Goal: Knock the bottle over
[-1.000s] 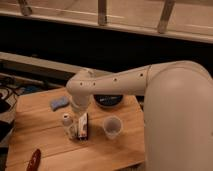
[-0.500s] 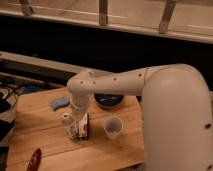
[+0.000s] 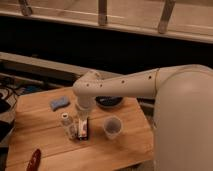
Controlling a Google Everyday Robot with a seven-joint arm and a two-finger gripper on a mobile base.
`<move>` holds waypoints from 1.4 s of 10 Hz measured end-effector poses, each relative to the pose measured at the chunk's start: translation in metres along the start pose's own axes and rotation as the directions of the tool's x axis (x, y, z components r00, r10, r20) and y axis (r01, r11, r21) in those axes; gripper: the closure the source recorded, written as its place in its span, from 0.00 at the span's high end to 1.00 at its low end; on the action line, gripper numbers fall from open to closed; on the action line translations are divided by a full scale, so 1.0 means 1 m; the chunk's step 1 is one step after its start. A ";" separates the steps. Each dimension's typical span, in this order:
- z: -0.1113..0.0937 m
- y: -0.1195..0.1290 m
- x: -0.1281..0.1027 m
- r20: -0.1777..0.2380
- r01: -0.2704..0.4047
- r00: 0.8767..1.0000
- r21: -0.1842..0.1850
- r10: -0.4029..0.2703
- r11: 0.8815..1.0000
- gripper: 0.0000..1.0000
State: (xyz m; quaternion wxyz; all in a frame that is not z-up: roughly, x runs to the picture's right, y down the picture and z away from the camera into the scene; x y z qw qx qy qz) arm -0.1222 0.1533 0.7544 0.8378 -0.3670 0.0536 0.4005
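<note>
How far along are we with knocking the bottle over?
Done: the approach. The gripper is above the table, just right of the bottle in the camera view. In hand: lining up the push; I cannot tell whether they touch. Left: the knock itself, since the bottle stands upright on the wooden table.

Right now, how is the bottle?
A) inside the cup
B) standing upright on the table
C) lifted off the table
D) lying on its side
B: the bottle stands upright on the table, with the arm's jaws above the table beside it, between it and the cup.
</note>
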 end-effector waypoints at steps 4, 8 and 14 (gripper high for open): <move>0.032 0.032 -0.031 -0.044 0.109 0.993 -0.087 -0.113 0.990 0.00; 0.054 0.079 -0.017 -0.112 0.183 0.974 -0.139 -0.200 0.973 0.00; 0.044 0.062 -0.018 -0.082 0.177 0.979 -0.099 -0.185 0.979 0.00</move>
